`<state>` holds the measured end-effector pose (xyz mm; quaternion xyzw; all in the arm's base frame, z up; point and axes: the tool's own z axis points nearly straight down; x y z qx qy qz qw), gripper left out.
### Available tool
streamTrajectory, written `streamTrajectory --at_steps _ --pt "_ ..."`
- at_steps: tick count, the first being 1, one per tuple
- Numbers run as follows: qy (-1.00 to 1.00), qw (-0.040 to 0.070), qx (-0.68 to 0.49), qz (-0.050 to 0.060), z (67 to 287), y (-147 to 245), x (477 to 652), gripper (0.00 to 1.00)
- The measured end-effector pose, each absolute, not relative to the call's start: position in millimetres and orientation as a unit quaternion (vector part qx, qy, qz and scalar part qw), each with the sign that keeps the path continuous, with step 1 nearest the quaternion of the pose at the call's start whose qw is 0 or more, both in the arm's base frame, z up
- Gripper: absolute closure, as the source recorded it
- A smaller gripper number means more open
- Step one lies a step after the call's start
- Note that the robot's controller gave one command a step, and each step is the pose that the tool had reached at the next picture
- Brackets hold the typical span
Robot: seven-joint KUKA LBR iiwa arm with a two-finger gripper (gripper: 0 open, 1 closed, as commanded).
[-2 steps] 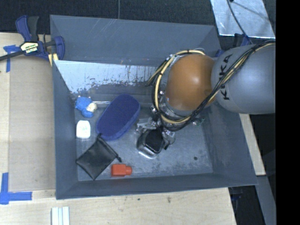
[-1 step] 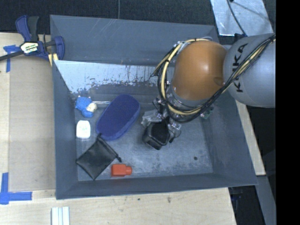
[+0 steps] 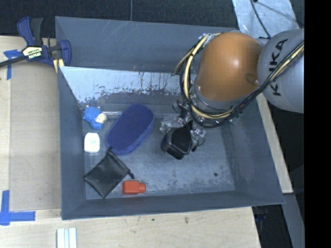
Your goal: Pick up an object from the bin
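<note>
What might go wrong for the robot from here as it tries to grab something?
The gripper hangs over bare floor of the grey metal bin, right of the dark blue oval pad; coming straight down it would likely grab nothing. The flat black square pouch lies flush on the floor close against the pad, so it may slip free or drag its neighbour.

bin (image 3: 155,35): all items laid in left half | oval case (image 3: 131,128) set left of centre | small figure (image 3: 94,117) at 10 o'clock of case, near | small block (image 3: 91,142) at 6 o'clock of figure | flat pouch (image 3: 106,174) at 7 o'clock of case, just beside | stubby piece (image 3: 133,187) at 4 o'clock of pouch | gripper (image 3: 178,144) at 3 o'clock of case, apart
</note>
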<state>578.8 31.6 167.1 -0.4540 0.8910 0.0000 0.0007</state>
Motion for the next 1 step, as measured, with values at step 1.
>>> streamTrajectory --at_steps 1 --pt "0.892 0.0 -0.453 0.0 194.7 31.3 578.4 1.0"
